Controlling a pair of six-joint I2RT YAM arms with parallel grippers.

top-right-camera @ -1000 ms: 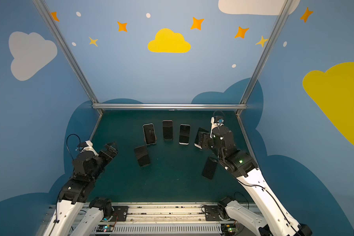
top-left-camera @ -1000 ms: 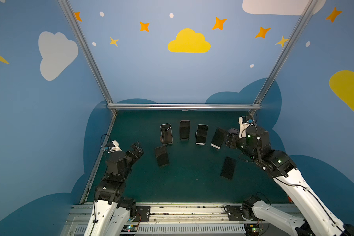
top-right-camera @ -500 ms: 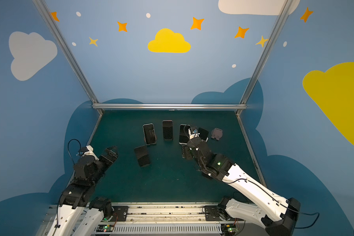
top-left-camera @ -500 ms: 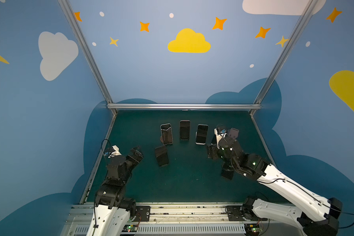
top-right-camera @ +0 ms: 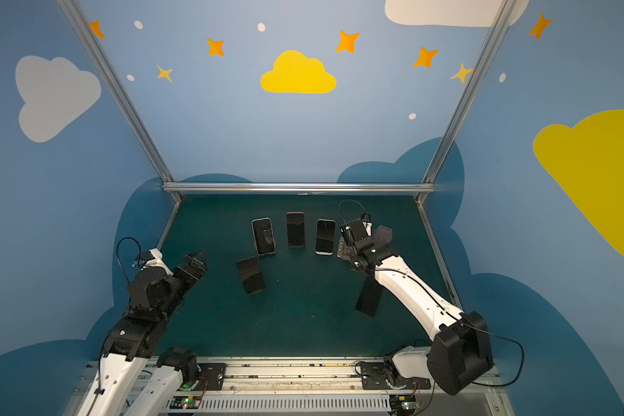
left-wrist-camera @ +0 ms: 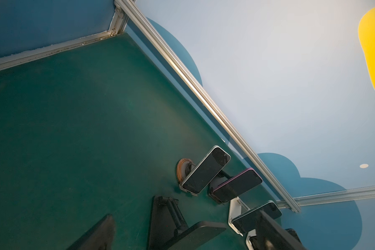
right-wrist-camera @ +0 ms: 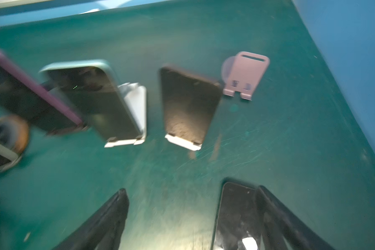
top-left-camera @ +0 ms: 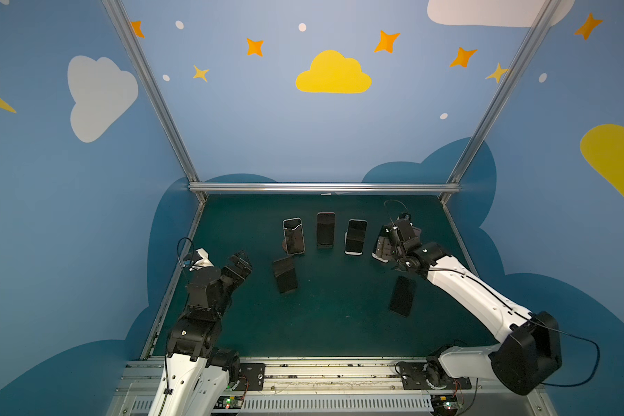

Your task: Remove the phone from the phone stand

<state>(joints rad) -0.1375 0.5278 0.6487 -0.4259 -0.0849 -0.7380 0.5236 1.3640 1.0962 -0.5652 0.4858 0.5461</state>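
Our largest worry is the right arm [top-left-camera: 465, 291]. It reaches across a flat phone [top-left-camera: 402, 296] lying loose on the tabletop [top-left-camera: 321, 335], and we judge that a low swing could drag that phone along. In the blurred right wrist view the flat phone shows close against one finger, and we cannot tell whether they touch.

Next come the propped phones. The one we take as ours, the dark phone [right-wrist-camera: 188, 104], leans on a white stand [right-wrist-camera: 182, 141], between a teal-rimmed phone [right-wrist-camera: 95, 97] and an empty lilac stand [right-wrist-camera: 245, 73]. The teal-rimmed phone is just beside it, so a crooked approach could tip it. The white stand looks light, and if its front lip catches, it may rise with the phone.

Smallest are the claws. The right claw [right-wrist-camera: 191, 190] is released, its fingers [right-wrist-camera: 108, 216] spread wide with nothing pinched, short of the dark phone. We think a grip on the smooth edges could slip. The left claw [top-left-camera: 241, 261] is likewise released and empty, facing the black-stand phone [top-left-camera: 285, 275].

For room, the right wall [top-left-camera: 555, 234] and the back rail [top-left-camera: 325, 187] close in near the lilac stand, so we would not pull that way. The middle and front of the tabletop lie bare. There we see space to lift up and back, provided we clear the flat phone.
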